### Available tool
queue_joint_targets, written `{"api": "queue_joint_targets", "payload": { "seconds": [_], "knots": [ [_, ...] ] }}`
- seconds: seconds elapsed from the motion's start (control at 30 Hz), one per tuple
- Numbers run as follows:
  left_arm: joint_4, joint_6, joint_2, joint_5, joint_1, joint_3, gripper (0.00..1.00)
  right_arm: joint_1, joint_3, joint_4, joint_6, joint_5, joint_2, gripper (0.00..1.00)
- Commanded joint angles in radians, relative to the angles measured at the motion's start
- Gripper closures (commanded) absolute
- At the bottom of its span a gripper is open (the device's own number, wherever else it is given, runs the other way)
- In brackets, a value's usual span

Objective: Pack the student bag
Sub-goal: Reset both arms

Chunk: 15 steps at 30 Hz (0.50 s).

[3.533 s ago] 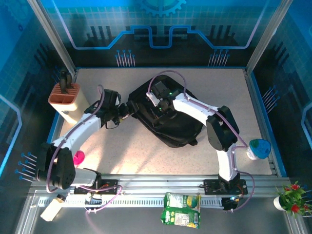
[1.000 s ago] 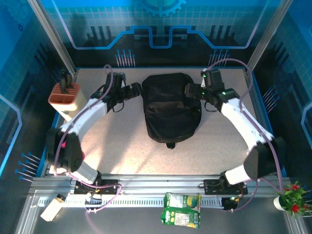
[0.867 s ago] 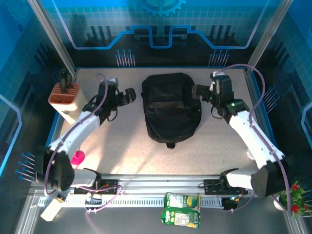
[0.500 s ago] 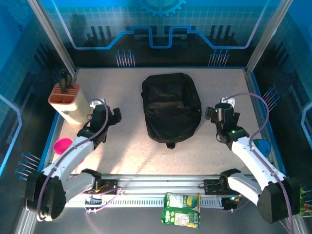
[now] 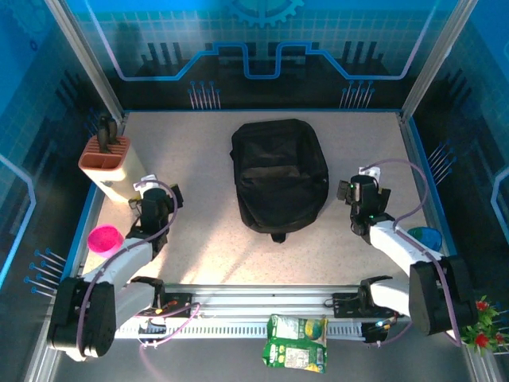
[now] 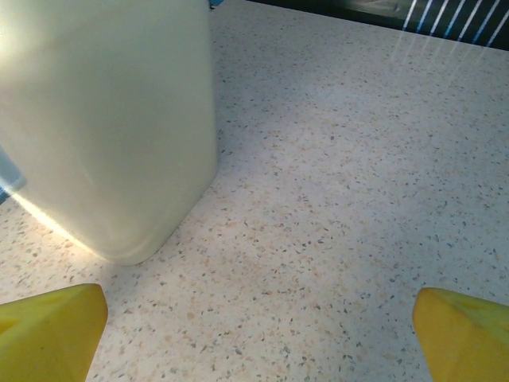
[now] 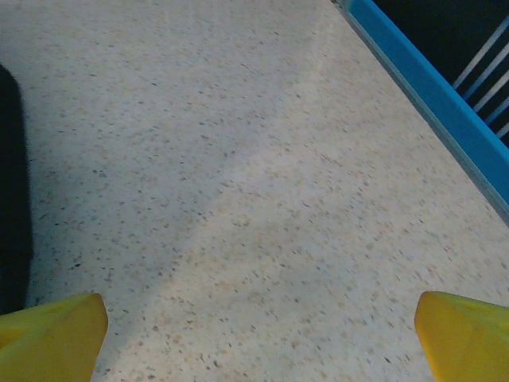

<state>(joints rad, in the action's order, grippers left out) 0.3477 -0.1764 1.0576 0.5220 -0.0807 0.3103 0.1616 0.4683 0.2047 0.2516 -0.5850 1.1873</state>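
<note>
The student bag (image 5: 279, 175), a large black backpack, lies flat at the centre back of the table, rounded top toward the far side. My left gripper (image 5: 153, 192) sits well to its left, close to a cream holder. In the left wrist view this gripper (image 6: 254, 342) is open, its yellow fingertips (image 6: 48, 330) wide apart over bare table. My right gripper (image 5: 366, 181) rests right of the bag, apart from it. The right wrist view shows it (image 7: 258, 342) open over bare table, with the bag's black edge (image 7: 11, 199) at the far left.
A cream holder with an orange top (image 5: 107, 163) stands at the left, seen close up as the cream holder (image 6: 111, 119) in the left wrist view. A pink bowl (image 5: 105, 239) lies near the left edge. A blue-capped item (image 5: 421, 239) sits far right beside the blue table rim (image 7: 429, 87). A green packet (image 5: 296, 342) lies beyond the front rail.
Both arms have drawn back from the bag's sides and moved outward. The bag lies still in the middle. The pink bowl has come into fuller view.
</note>
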Motion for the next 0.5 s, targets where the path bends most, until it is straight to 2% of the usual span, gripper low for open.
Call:
{"api": "queue_joint_targets", "payload": {
  "seconds": [0.0, 0.33, 0.47],
  "knots": [
    [0.229, 0.074, 0.035, -0.109, 0.02, -0.042, 0.01, -0.015, -0.055, 0.234, -0.104, 0.066, 0.031, 0.0],
    [0.622, 0.162, 0.261, -0.417, 0.056, -0.075, 0.01, -0.039, -0.172, 0.699, -0.221, 0.241, 0.158, 0.0],
    [0.686, 0.184, 0.366, -0.453, 0.065, -0.047, 0.01, -0.049, -0.175, 0.791, -0.234, 0.289, 0.248, 0.0]
  ]
}}
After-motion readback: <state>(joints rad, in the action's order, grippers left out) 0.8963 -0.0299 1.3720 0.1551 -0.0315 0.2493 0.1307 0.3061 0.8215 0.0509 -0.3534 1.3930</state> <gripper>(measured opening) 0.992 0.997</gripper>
